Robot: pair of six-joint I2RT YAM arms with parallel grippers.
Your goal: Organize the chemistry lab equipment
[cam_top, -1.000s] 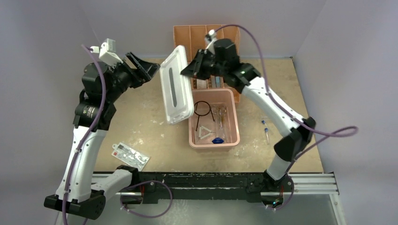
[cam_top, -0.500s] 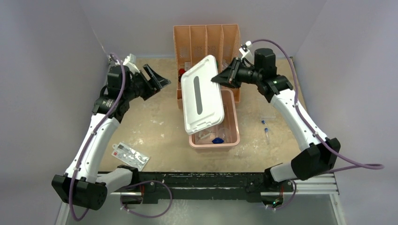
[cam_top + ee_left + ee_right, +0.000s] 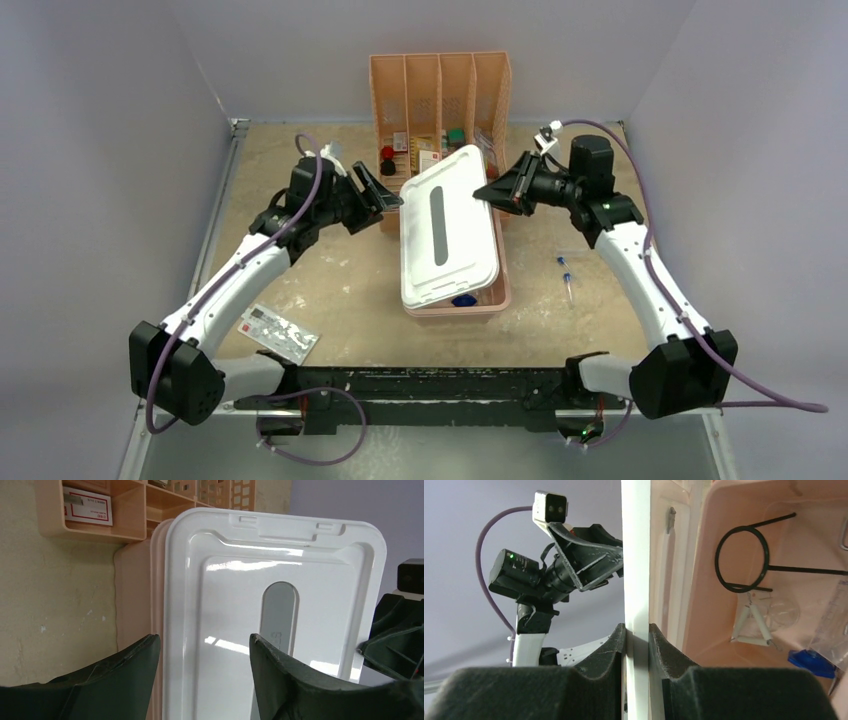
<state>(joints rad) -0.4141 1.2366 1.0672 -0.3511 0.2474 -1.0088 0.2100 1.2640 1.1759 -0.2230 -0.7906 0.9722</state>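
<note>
tan table; overhead, lid hides ring

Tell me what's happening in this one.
The right end effector is pinching the edge of a white lid and holding it tilted and askew over the pink bin, not seated. The left end effector is open beside the lid's left edge, gripping nothing. Inside the bin are a wire ring and a white triangle. A blue-capped tube lies on the table to the bin's right.
</note>
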